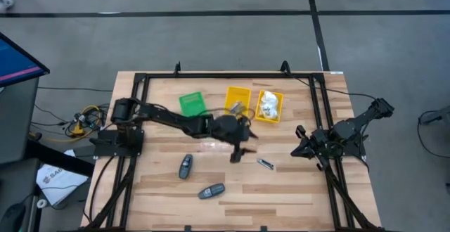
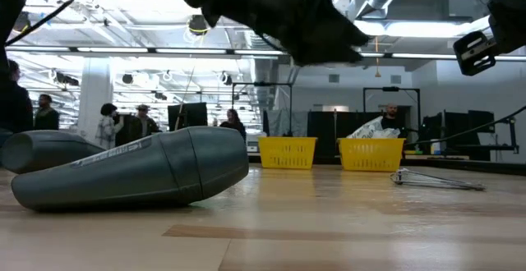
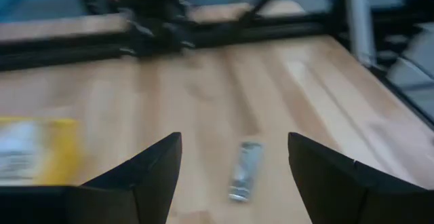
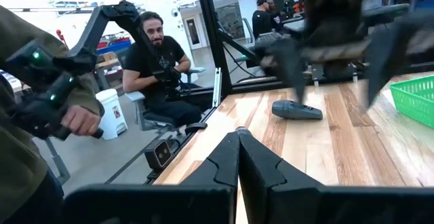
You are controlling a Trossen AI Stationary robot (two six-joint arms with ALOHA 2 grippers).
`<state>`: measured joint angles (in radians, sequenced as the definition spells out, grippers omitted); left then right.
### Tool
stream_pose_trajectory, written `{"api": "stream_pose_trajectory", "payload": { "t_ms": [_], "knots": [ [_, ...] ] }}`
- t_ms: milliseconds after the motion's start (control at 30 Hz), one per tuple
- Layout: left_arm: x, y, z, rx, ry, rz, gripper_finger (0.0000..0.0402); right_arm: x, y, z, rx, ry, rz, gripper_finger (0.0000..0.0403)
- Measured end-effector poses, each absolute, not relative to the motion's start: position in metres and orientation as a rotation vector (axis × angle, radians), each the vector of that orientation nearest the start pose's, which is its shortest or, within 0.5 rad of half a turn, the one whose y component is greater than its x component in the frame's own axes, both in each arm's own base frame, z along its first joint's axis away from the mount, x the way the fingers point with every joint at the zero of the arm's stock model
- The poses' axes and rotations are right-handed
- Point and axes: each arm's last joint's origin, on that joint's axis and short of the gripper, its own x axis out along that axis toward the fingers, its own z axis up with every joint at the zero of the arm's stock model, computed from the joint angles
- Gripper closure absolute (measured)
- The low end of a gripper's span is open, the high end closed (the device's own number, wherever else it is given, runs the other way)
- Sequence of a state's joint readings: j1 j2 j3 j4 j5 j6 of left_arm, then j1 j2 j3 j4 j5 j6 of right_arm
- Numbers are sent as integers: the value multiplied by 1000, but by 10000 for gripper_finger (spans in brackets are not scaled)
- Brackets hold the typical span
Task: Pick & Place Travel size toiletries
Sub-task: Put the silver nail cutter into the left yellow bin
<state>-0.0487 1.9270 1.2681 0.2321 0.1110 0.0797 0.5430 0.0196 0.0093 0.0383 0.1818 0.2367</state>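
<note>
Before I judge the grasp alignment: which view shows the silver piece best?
Left wrist view: the silver piece lies on bare wood between the open left end effector fingers. High view shows it tiny; low view edge-on; right wrist view, not visible.

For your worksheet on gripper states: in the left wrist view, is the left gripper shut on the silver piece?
No: the left gripper is open, and the silver piece lies on the table between its spread fingers.

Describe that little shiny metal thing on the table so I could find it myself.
Start at the two yellow bins at the far side of the wooden table, then come toward the near edge, past the left gripper hanging open. Just right of it lies the silver metal piece, thin and shiny, unlike the two fat dark grey oval gadgets farther left.
</note>
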Motion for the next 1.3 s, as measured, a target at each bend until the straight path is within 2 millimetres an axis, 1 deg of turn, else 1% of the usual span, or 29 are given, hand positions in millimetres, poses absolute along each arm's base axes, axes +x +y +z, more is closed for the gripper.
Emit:
{"api": "stream_pose_trajectory", "payload": {
  "t_ms": [67, 167, 267, 467, 633, 700, 900, 1000, 1067, 1133, 1200, 1300],
  "knots": [
    [435, -33, 196, 75, 414, -237, 138, 86, 46, 169, 244, 17, 363, 403],
    [443, -41, 179, 89, 407, -292, 132, 86, 46, 169, 244, 17, 363, 403],
    [456, -42, 160, 86, 426, -306, 127, 86, 46, 169, 244, 17, 363, 403],
    [489, -47, 136, 99, 398, -401, 122, 86, 46, 169, 244, 17, 363, 403],
    [507, -50, 114, 97, 410, -421, 122, 86, 46, 169, 244, 17, 362, 403],
    [511, -50, 105, 95, 420, -423, 122, 86, 46, 169, 245, 16, 363, 403],
    [510, -49, 76, 84, 483, -422, 123, 86, 46, 169, 244, 17, 363, 403],
    [510, -49, 72, 84, 485, -426, 124, 86, 46, 169, 244, 17, 363, 403],
    [510, -50, 71, 86, 498, -426, 131, 86, 46, 169, 244, 17, 363, 403],
    [509, -50, 70, 88, 505, -424, 148, 86, 46, 169, 245, 16, 363, 403],
    [509, -50, 70, 88, 509, -422, 173, 86, 46, 169, 245, 16, 363, 403],
    [509, -49, 69, 98, 514, -402, 221, 86, 46, 169, 245, 16, 363, 403]
  ]
}}
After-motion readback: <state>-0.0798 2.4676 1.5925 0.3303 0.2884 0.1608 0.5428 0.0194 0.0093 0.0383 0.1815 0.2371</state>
